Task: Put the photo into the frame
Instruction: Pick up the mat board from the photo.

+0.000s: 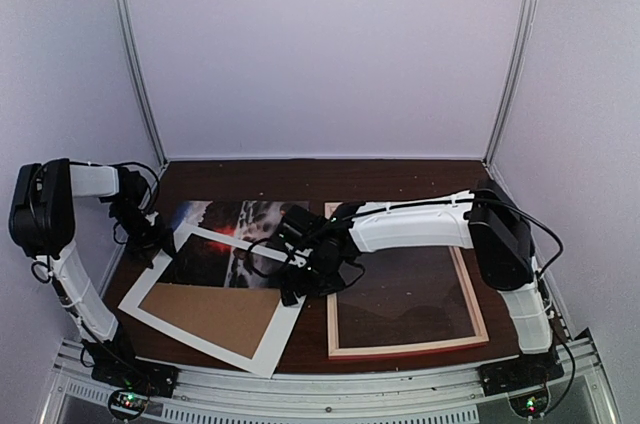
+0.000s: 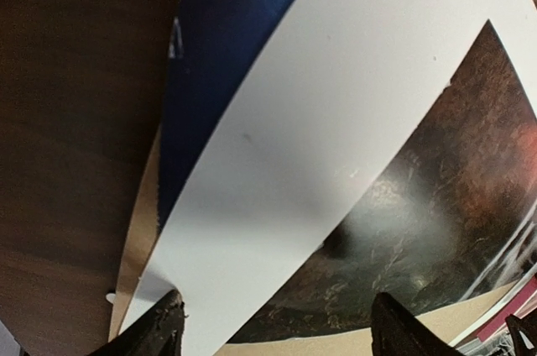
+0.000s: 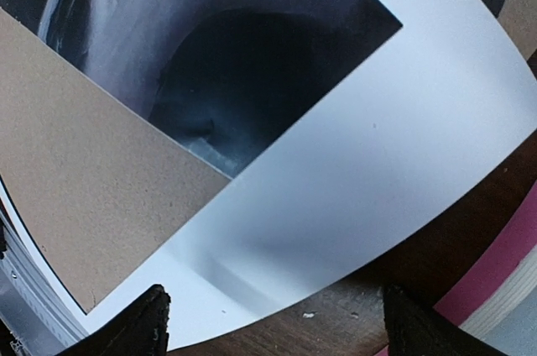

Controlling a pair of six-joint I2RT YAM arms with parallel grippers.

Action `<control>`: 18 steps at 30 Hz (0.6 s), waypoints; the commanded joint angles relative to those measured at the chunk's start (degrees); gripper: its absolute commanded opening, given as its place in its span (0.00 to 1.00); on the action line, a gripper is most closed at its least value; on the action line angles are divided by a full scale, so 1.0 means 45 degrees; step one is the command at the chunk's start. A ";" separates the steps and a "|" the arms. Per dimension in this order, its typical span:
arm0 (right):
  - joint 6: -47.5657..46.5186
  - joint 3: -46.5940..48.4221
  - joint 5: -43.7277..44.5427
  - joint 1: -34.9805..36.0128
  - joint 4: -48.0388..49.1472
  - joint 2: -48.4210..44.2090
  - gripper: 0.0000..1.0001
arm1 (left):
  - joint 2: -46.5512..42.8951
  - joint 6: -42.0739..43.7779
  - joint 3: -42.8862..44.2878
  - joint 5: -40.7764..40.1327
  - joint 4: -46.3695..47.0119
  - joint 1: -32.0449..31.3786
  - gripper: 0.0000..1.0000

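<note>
The photo (image 1: 225, 226), a dark print with a red glow, lies flat at the left middle of the table. A white mat sheet (image 1: 270, 339) covers part of it, and a brown cardboard board (image 1: 215, 314) lies under it. The frame (image 1: 478, 296), with its thin pink rim, lies flat to the right. My left gripper (image 1: 160, 240) hangs open over the mat's far left corner. In its wrist view, the left gripper (image 2: 281, 335) spans the mat (image 2: 294, 146) and the photo (image 2: 436, 230). My right gripper (image 1: 300, 284) is open above the mat's right edge. In its wrist view, the right gripper (image 3: 281, 327) holds nothing.
The right wrist view shows the cardboard (image 3: 84, 163), the photo (image 3: 252, 62), the mat (image 3: 377, 171) and the frame's pink rim (image 3: 512, 264) on the dark wood table (image 3: 377, 306). White walls with metal posts (image 1: 135, 54) enclose the table.
</note>
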 commanded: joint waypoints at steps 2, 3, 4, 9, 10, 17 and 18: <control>0.0931 -0.0469 0.0377 -0.0356 0.1068 0.0237 0.87 | -0.0457 -0.0055 -0.0397 0.0957 0.0205 0.0033 0.74; 0.1133 -0.0575 0.0272 -0.0414 0.1341 0.0180 0.87 | -0.0501 -0.0054 -0.0441 0.0936 0.0207 0.0014 0.74; 0.1334 -0.0693 0.0174 -0.0470 0.1631 0.0122 0.86 | -0.0557 -0.0068 -0.0514 0.0917 0.0208 0.0001 0.74; 0.2111 -0.1149 0.0031 -0.0654 0.2589 -0.0110 0.84 | -0.0689 -0.0124 -0.0845 0.0941 0.0279 -0.0079 0.73; 0.2244 -0.1258 0.0051 -0.0676 0.2725 -0.0171 0.84 | -0.0693 -0.0145 -0.0866 0.0932 0.0285 -0.0101 0.73; 0.3054 -0.2085 0.0097 -0.0866 0.3871 -0.0661 0.79 | -0.0778 -0.0285 -0.1003 0.1109 0.0363 -0.0145 0.73; 0.3141 -0.2203 0.0096 -0.0895 0.4074 -0.0747 0.78 | -0.0799 -0.0280 -0.1020 0.1070 0.0364 -0.0145 0.73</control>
